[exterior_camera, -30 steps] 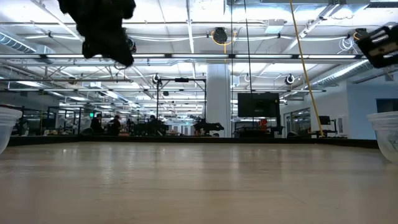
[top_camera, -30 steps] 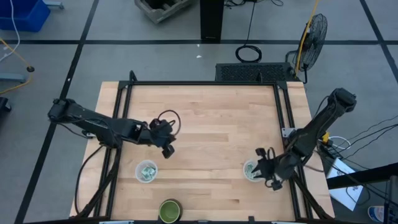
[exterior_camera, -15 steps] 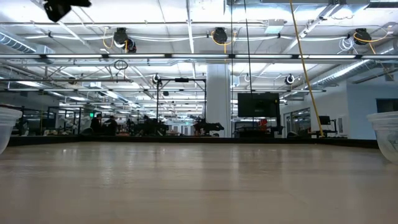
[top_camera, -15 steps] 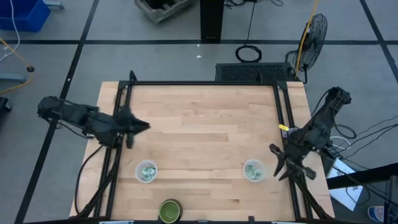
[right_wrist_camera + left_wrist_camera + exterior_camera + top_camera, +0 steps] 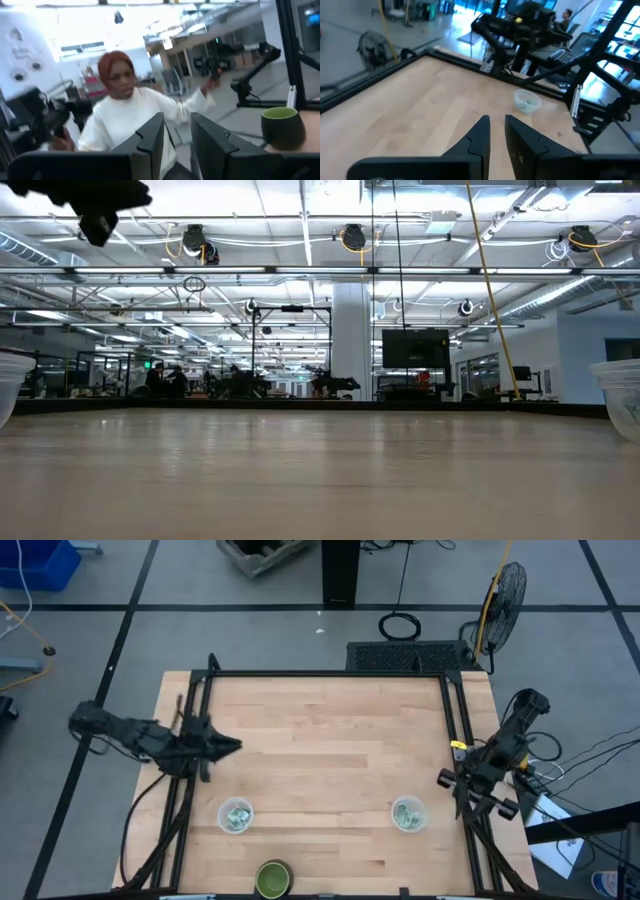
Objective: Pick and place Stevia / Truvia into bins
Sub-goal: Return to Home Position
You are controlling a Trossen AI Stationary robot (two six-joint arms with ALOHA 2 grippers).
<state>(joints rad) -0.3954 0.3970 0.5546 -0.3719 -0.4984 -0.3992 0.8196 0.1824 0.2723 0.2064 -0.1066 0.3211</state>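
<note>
Two clear cups stand near the table's near edge: the left cup (image 5: 236,816) and the right cup (image 5: 407,814). Each holds pale green and white packets, in the left (image 5: 238,819) and in the right (image 5: 408,817). I see no loose packet on the table. My left gripper (image 5: 232,745) hangs over the table's left edge, pointing right, part open and empty; its wrist view (image 5: 497,125) looks across at the right cup (image 5: 527,101). My right gripper (image 5: 468,795) is at the table's right edge, part open and empty, as its wrist view (image 5: 177,132) shows.
A dark green round container (image 5: 272,878) stands at the near edge between the cups; it also shows in the right wrist view (image 5: 280,127). A black frame (image 5: 330,673) runs round the table. A person in a white top (image 5: 135,120) is in the room beyond.
My left gripper has drawn back from the table's left-middle toward the left edge and turned level. My right gripper has gone from above the right cup toward the right edge and tipped up. Cups and packets have stayed put.
</note>
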